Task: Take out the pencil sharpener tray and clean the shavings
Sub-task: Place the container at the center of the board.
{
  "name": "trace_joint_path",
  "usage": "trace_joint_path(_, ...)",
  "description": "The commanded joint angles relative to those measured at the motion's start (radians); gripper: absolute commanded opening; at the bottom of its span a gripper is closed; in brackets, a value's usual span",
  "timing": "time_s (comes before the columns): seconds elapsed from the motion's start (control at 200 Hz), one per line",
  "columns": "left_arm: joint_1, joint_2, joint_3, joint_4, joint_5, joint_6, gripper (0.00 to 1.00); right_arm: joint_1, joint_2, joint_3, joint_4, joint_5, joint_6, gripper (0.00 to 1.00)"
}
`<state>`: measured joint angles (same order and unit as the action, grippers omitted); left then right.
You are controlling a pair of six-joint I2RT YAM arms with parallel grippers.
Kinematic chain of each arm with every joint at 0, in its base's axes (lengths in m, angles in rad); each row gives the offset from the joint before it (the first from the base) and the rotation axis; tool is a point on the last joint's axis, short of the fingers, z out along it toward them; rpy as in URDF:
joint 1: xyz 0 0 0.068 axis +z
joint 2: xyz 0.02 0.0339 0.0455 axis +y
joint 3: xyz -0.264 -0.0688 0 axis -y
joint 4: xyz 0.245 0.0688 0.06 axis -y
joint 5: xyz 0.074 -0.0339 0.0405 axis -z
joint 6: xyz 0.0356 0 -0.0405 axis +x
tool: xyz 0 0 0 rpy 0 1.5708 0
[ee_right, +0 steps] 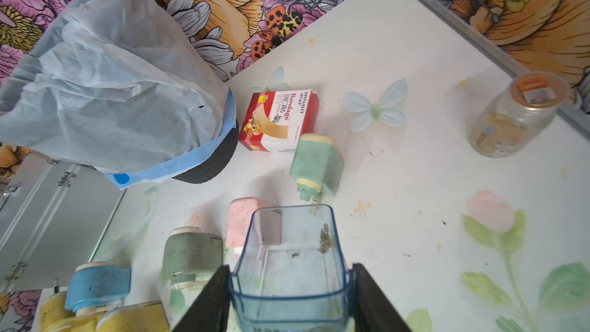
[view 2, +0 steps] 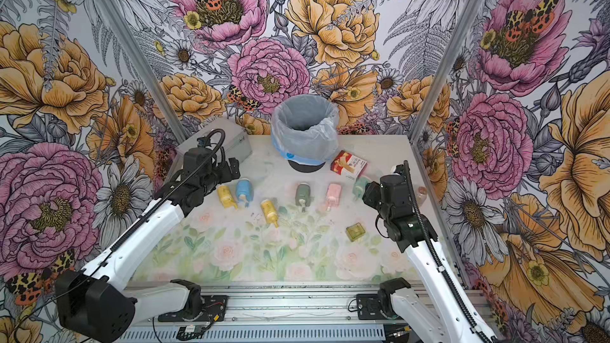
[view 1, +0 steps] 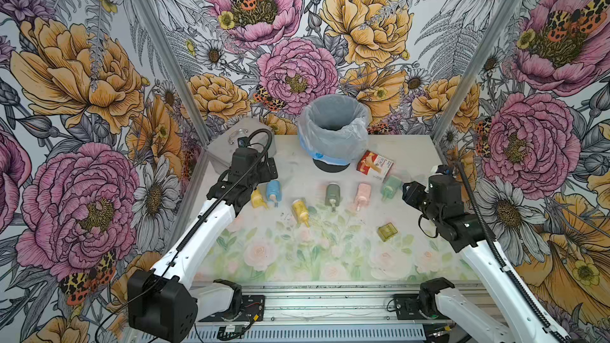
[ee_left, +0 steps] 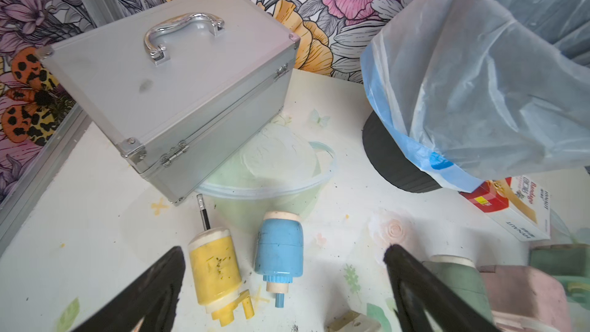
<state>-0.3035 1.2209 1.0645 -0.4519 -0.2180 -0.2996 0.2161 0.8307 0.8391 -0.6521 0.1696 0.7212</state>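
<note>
My right gripper (ee_right: 290,285) is shut on a clear blue-tinted pencil sharpener tray (ee_right: 289,260), its black fingers (ee_right: 210,298) pressed on both side walls. A small clump of brownish shavings (ee_right: 324,242) clings inside the tray, which hangs above the table near the pink sharpener (ee_right: 242,221). In both top views several sharpeners lie in a row: yellow (view 1: 257,198), blue (view 1: 274,191), yellow (view 1: 300,211), grey-green (view 1: 332,194), pink (view 1: 363,194) and mint (view 1: 391,186). My left gripper (ee_left: 284,250) hangs open above the yellow sharpener (ee_left: 214,266) and the blue one (ee_left: 279,244). Dark flecks (view 1: 287,217) dot the table.
A bin lined with a pale blue bag (view 1: 333,130) stands at the back centre. A silver case (ee_left: 172,91) sits back left and a red bandage box (view 1: 375,164) to the right of the bin. An olive-yellow tray (view 1: 387,231) lies on the mat. A glass jar (ee_right: 517,116) stands far right.
</note>
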Motion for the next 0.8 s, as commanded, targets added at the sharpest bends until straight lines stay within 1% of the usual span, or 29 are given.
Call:
trace_joint_path(0.0, -0.017, -0.041, -0.023, 0.01, 0.017, 0.028, 0.99, -0.003, -0.044, -0.033, -0.038, 0.063, 0.055, 0.12)
trace_joint_path(0.205, -0.054, -0.038, -0.027, 0.011, 0.017, 0.036, 0.99, 0.011, -0.104, -0.076, -0.097, 0.109, 0.101, 0.11)
trace_joint_path(0.3, -0.059, -0.034, -0.025, 0.009, 0.017, 0.036, 0.99, 0.019, -0.127, -0.106, -0.117, 0.12, 0.128, 0.11)
trace_joint_path(0.535, -0.073, -0.025, -0.022, 0.011, 0.039, 0.04, 0.99, 0.043, -0.123, -0.203, -0.118, 0.103, 0.185, 0.11)
trace_joint_path(0.796, -0.075, -0.01, -0.014, 0.011, 0.069, 0.037, 0.99, 0.071, -0.177, -0.326, -0.113, 0.099, 0.24, 0.12)
